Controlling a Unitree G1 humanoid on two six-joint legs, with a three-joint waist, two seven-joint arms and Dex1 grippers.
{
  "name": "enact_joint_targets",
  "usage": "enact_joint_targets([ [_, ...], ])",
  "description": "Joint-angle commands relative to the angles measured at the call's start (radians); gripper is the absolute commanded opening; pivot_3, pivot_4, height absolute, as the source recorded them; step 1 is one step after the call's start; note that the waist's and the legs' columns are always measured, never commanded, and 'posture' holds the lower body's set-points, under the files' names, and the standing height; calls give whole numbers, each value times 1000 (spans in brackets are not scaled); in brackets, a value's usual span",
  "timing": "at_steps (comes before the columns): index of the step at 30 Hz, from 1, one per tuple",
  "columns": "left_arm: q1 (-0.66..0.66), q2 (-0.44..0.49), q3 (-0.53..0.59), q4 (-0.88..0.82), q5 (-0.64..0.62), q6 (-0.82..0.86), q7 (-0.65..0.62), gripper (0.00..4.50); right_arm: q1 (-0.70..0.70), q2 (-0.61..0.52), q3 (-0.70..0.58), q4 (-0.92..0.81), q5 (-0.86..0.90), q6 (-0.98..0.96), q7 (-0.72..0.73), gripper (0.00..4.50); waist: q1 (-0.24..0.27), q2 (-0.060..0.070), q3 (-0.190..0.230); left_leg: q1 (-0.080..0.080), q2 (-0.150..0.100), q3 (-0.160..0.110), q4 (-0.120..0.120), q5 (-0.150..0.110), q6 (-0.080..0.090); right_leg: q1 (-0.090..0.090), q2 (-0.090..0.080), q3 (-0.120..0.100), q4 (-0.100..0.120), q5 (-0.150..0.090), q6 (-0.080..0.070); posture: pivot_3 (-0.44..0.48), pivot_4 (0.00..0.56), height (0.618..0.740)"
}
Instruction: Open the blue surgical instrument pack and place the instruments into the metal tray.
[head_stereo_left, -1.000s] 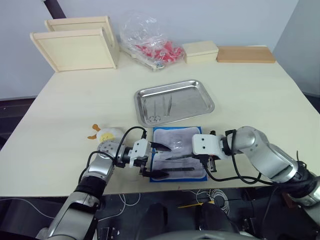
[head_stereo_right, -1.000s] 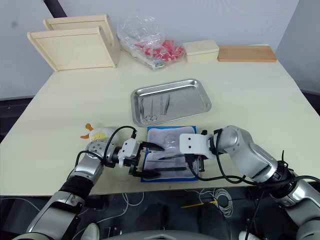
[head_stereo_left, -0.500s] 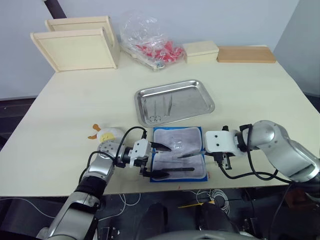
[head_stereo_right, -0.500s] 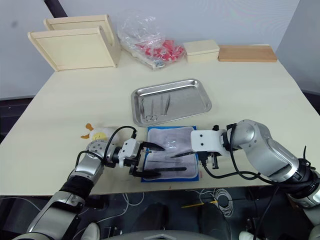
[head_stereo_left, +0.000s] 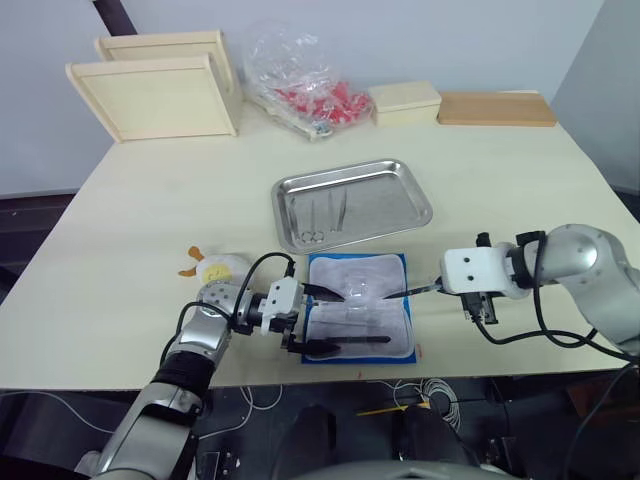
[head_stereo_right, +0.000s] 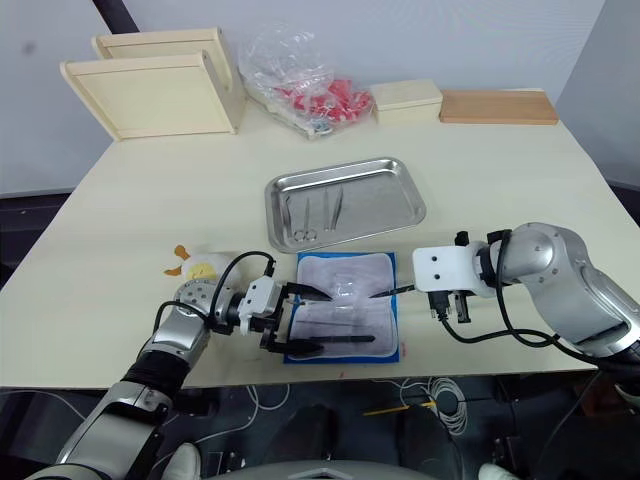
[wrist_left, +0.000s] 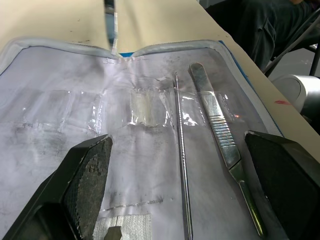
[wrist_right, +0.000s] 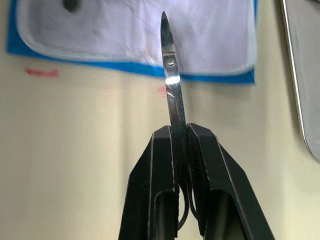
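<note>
The blue surgical instrument pack (head_stereo_left: 358, 320) lies unfolded near the table's front edge, pale lining up. Two instruments still rest in its clear sleeves: a thin probe (wrist_left: 181, 165) and a scalpel handle (wrist_left: 220, 140). My left gripper (head_stereo_left: 318, 320) is open at the pack's left edge, its fingers (wrist_left: 85, 175) spread over the lining. My right gripper (wrist_right: 179, 131) is shut on a pair of slim steel scissors (wrist_right: 172, 100), held just off the pack's right edge (head_stereo_left: 425, 290). The metal tray (head_stereo_left: 400, 205) sits behind the pack with a few instruments (head_stereo_left: 320, 215) lying in its left part.
Two pale wooden trays (head_stereo_left: 160, 95) lean at the back left. Beside them lies a crinkled clear bag of red items (head_stereo_left: 305, 85), then a pale box (head_stereo_left: 405, 102) and a wooden board (head_stereo_left: 497, 108). A small yellow duck toy (head_stereo_left: 212, 268) sits left of the pack.
My right gripper has drawn the scissors out of the pack and moved right, past the pack's right edge. The left gripper has stayed where it was.
</note>
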Motion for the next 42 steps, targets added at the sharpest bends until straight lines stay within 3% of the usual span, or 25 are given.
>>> enact_joint_targets([
  [1,41,0,-43,70,94,9,45,4500,-13,82,-119,19,79,20,-66,46,-1,0,0,0,0,0,0,0,0,0,0,0,0,0,0,0,150,740],
  [10,43,-4,-44,67,94,8,55,4500,-28,350,-206,95,146,170,-306,46,2,1,0,0,0,0,0,0,0,0,1,1,0,0,0,0,150,740],
  [21,48,-4,-41,61,94,17,70,4500,-147,700,-229,282,146,320,-646,46,1,2,-1,0,0,0,0,0,0,0,2,1,1,0,0,0,150,740],
  [35,67,-1,-38,34,93,28,85,4500,-375,943,-262,715,78,364,-965,46,-3,3,-1,0,0,1,0,0,1,0,2,4,2,0,-1,0,150,740],
  [42,67,-1,-37,29,94,31,89,4500,-501,1020,-356,1018,97,233,-1058,46,-4,4,-1,0,0,1,-1,0,1,0,3,7,2,0,0,0,150,740],
])
